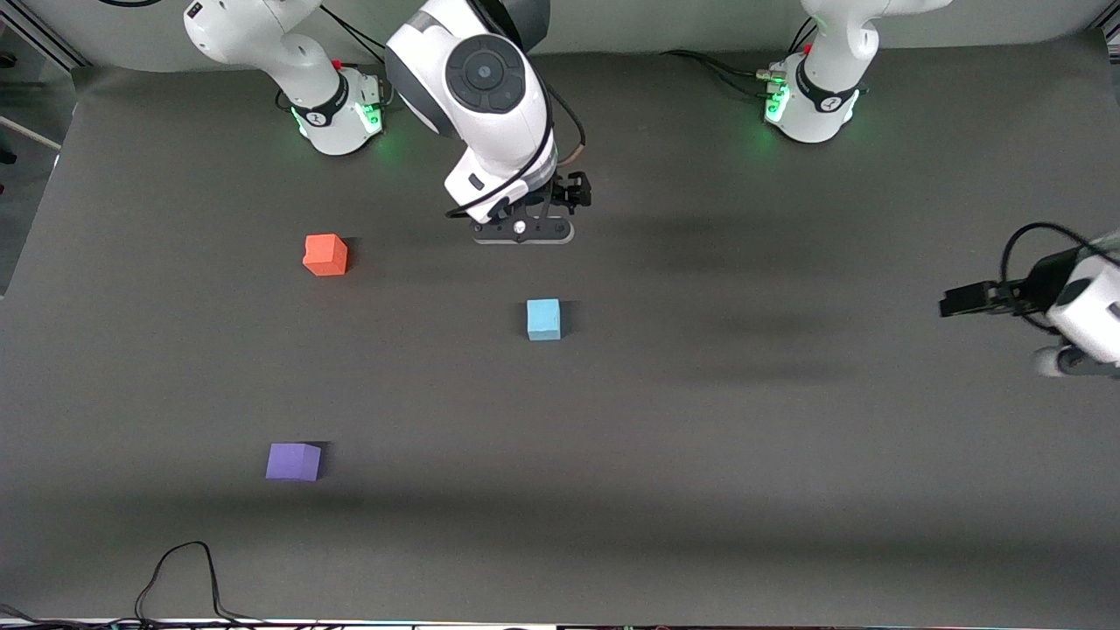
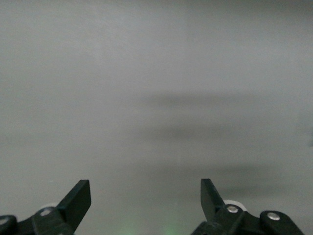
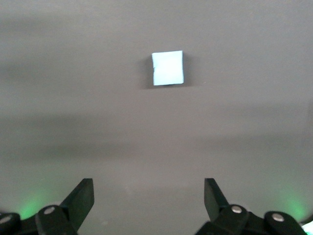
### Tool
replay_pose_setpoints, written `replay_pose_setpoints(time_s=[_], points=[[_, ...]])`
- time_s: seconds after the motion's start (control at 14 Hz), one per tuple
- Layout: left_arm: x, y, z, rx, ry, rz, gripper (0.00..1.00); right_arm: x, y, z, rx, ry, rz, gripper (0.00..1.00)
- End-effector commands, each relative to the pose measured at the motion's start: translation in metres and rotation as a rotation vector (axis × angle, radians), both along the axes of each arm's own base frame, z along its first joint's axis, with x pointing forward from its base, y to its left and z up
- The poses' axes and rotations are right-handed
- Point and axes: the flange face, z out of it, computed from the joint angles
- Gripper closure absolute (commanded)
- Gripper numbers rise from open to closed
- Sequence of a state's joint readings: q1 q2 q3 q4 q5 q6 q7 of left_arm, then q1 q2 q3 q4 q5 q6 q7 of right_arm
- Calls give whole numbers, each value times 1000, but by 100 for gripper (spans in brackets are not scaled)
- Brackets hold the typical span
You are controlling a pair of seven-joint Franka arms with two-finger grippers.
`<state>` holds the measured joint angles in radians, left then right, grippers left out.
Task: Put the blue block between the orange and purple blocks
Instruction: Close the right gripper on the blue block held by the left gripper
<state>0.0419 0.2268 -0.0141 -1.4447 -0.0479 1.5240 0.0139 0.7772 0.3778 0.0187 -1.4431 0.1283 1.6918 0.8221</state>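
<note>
nearest the front camera lies the purple block (image 1: pixel 293 461), on the bare table (image 1: pixel 700 455) toward the right arm's end. farther from the camera, and in about the same line, sits the orange block (image 1: pixel 325 255). the blue block (image 1: pixel 543 318) rests well apart from both, nearer the table's middle, at a depth between them.

the right gripper (image 1: pixel 522 229) hangs over the table just past the blue block, toward the bases, fingers spread and empty; its wrist view shows the blue block (image 3: pixel 167 68) ahead of the fingertips (image 3: pixel 80 196), not yet between them. the left gripper (image 2: pixel 145 203) moves over the left arm's end of the table, also spread, nothing in it.

the step in hand looks like the approach to the grasp. to do it well, the right gripper should centre over the blue block, square its fingers to two flat faces, then descend straight so neither finger nudges the cube before pinching.
</note>
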Motion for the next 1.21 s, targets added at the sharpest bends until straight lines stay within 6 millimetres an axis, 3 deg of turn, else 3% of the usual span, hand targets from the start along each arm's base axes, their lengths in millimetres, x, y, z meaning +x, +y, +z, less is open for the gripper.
replay_pose_setpoints(time_s=[0.0,0.21,0.43,0.79,1.14], points=[[-22,-5,29,56,-31,-29,0,-6,2,-46,-47,-47,45,0],[-34,-5,46,61,-49,-62,0,-7,-4,-90,-32,-79,116,0],[-42,-5,42,90,-51,-81,0,4,-3,-136,-48,-98,158,0],[-58,-13,46,91,-93,-92,0,15,3,-181,-28,-131,154,0],[-58,-20,45,77,-82,-97,0,31,-5,-226,-20,-154,141,0]])
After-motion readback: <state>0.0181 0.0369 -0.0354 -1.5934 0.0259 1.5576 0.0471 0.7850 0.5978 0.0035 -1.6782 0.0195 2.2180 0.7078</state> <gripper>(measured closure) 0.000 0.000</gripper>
